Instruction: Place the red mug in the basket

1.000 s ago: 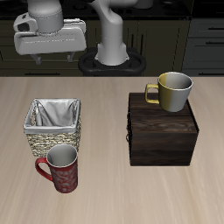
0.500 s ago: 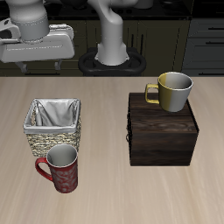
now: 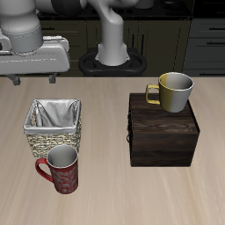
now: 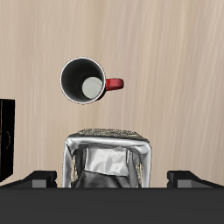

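The red mug stands upright on the table near the front edge, just in front of the basket, handle pointing away from the wooden box. The basket is woven wicker with a grey-white cloth lining and holds nothing. My gripper hangs high above the table, behind the basket, open and empty. In the wrist view the mug shows its grey inside and red handle, the basket's rim lies between my fingertips, and the gripper holds nothing.
A dark brown wooden box stands beside the basket, with a yellow-handled grey mug on its back corner. The box's edge shows in the wrist view. The robot's base is at the table's back.
My gripper has moved sideways away from the wooden box and a little lower, staying open. The mugs, basket and box have not moved.
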